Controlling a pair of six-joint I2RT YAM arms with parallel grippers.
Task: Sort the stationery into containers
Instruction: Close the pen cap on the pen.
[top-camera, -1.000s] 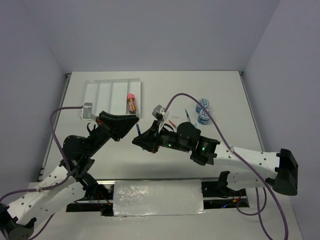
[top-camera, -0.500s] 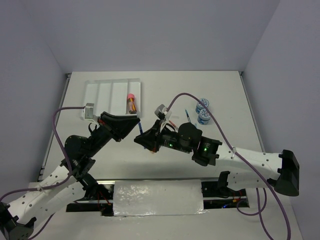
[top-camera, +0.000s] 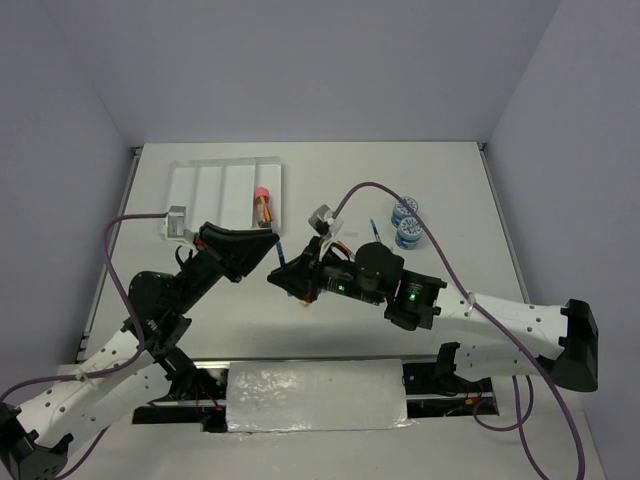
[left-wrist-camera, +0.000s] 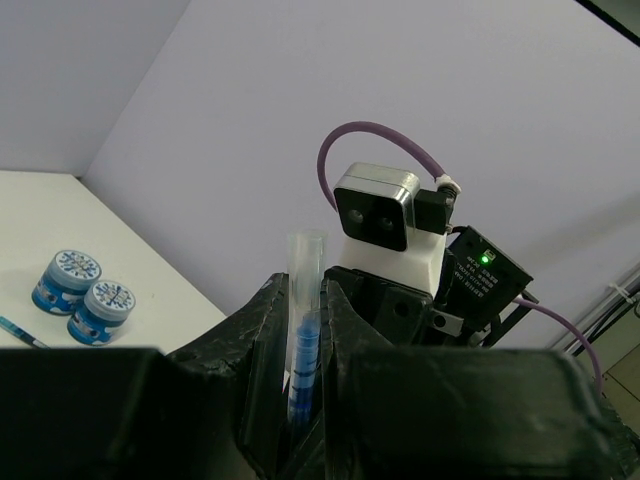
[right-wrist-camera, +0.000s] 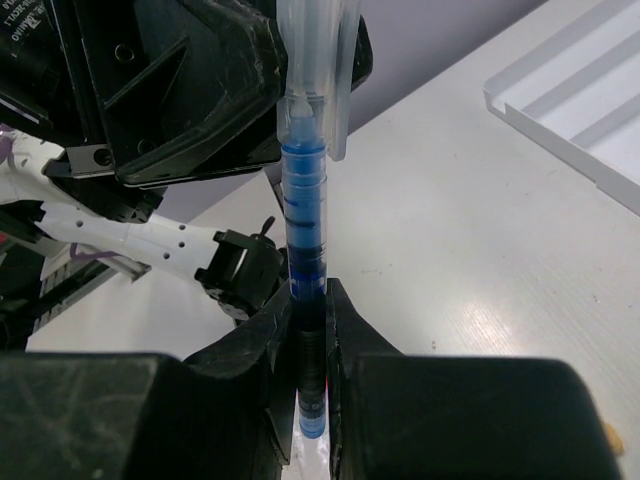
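A blue pen (right-wrist-camera: 305, 250) stands upright in my right gripper (right-wrist-camera: 305, 310), which is shut on its lower barrel. The pen's upper end sits inside a clear pale tube (right-wrist-camera: 312, 50), and my left gripper (left-wrist-camera: 305, 330) is shut on that tube (left-wrist-camera: 305, 270). In the top view the two grippers meet nose to nose above the table's middle, left (top-camera: 268, 243) and right (top-camera: 283, 275), with the pen (top-camera: 279, 257) between them. The white four-compartment tray (top-camera: 185, 180) lies at the far left, with a pink-capped orange piece (top-camera: 262, 205) in its rightmost compartment.
Two round blue-lidded tubs (top-camera: 405, 210) (top-camera: 407, 235) stand at the right of the middle. A thin blue pen (top-camera: 375, 232) lies just left of them. A red pen (top-camera: 343, 245) shows partly behind the right arm. A foil-wrapped block (top-camera: 315, 398) sits between the arm bases.
My right gripper has barely moved with the pen, leaving the gap to the left gripper about the same. The left arm has hardly moved.
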